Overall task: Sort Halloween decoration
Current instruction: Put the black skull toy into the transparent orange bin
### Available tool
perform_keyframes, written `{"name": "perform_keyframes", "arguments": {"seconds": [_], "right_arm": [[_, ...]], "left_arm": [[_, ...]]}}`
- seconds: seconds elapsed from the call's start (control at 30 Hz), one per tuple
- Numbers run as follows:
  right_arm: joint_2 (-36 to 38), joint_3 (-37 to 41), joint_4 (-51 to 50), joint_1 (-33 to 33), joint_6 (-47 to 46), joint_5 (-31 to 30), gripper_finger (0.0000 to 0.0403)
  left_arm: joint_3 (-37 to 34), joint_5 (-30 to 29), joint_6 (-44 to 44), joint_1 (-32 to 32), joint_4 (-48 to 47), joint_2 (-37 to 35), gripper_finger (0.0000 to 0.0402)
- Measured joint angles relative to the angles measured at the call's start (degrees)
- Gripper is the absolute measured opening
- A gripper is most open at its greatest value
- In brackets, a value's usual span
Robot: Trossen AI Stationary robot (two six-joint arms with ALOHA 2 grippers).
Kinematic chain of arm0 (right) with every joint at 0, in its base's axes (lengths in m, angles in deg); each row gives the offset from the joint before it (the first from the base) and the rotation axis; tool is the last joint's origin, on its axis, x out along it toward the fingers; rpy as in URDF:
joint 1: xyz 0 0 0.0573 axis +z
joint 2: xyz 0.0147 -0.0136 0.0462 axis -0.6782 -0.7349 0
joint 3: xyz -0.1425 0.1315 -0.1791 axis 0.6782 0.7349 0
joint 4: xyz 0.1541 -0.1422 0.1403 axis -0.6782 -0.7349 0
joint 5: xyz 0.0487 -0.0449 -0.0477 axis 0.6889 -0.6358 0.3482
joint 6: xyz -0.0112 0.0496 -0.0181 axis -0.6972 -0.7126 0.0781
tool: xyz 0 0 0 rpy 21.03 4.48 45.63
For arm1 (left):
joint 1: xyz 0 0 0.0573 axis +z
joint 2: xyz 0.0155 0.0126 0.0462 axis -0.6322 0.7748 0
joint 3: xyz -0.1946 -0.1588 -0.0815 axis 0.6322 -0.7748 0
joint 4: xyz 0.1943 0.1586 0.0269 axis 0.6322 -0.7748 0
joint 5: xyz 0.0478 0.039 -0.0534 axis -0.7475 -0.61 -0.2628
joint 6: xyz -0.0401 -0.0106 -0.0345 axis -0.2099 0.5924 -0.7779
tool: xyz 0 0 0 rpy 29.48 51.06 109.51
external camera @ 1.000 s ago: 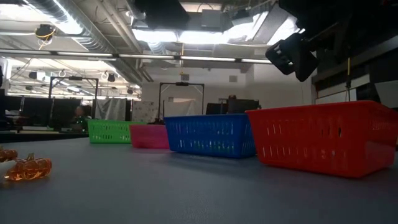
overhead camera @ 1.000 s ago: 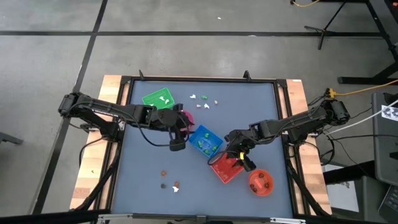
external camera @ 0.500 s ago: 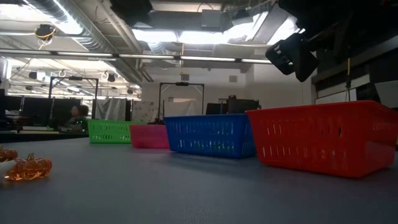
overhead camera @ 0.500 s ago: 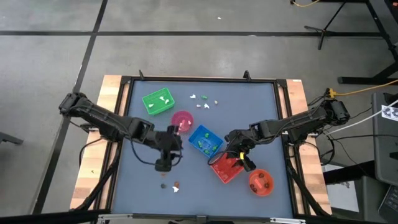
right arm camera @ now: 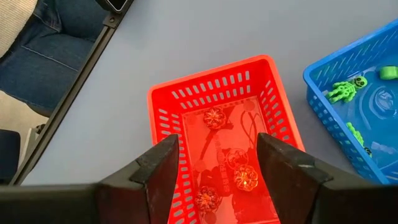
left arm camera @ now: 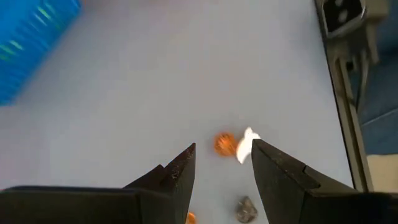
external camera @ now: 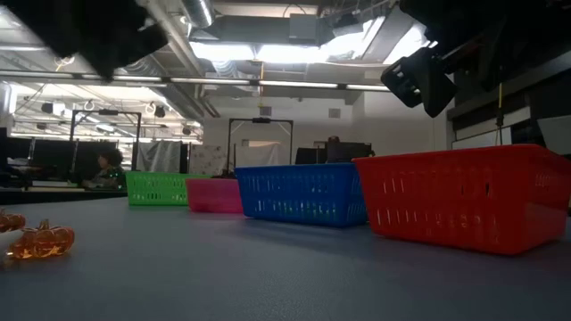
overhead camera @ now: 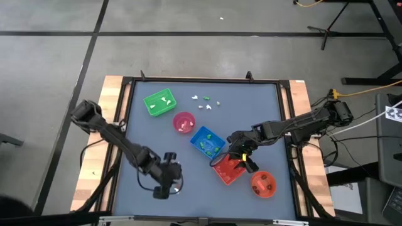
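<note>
1. High view. The desk (overhead camera: 251, 119) carries a green tray (overhead camera: 159, 103) with white trinkets in it, a pink bowl (overhead camera: 184, 122), a blue tray (overhead camera: 206, 142), a red tray (overhead camera: 227, 170) and an orange bowl (overhead camera: 264, 184). A loose cluster of white and green trinkets (overhead camera: 206, 102) lies near the far edge, apart from the green tray. The left end effector (overhead camera: 164, 186) hangs low over the near-left part of the desk. The right end effector (overhead camera: 241, 157) hovers over the red tray.

2. Low view. Only here does the room behind show. The green, pink, blue and red containers stand in a row. An orange pumpkin trinket (external camera: 37, 242) lies on the desk at near left. The right arm's dark parts hang at upper right, and a dark blurred mass shows at upper left.

3. Left wrist view. The left end effector (left arm camera: 224, 163) has its fingers spread and holds nothing. Just beyond them lie an orange trinket (left arm camera: 224, 144) touching a white trinket (left arm camera: 247, 143), and a dark trinket (left arm camera: 246, 210) is nearer. The high view hides the dark one under the arm.

4. Right wrist view. The right end effector (right arm camera: 217, 158) is spread wide and empty above the red tray, where several orange pumpkins (right arm camera: 214, 117) rest. Green figures (right arm camera: 344, 90) lie in the blue tray.

5. Change. The left arm was by the pink bowl a second ago and has swung to the near edge; the right arm has not moved.
</note>
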State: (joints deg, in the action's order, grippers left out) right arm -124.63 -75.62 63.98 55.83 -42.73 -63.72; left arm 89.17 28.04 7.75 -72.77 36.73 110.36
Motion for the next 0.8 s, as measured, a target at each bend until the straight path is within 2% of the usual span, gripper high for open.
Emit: {"name": "perform_keyframes", "arguments": {"seconds": [0.2, 0.43, 0.8], "right_arm": [[0.00, 0.00, 0.02, 0.00, 0.00, -0.01, 0.0216], [-0.02, 0.00, 0.02, -0.02, 0.01, -0.02, 0.0216], [-0.02, 0.00, 0.09, -0.01, 0.02, -0.04, 0.0216]], "left_arm": [[0.00, 0.00, -5.93, -3.91, 0.01, 5.50, 0.0141], [0.00, 0.46, -6.60, -7.01, 0.00, 9.97, 0.0141], [0.00, 1.81, -15.24, -9.05, -2.77, 11.28, 0.0141]]}}
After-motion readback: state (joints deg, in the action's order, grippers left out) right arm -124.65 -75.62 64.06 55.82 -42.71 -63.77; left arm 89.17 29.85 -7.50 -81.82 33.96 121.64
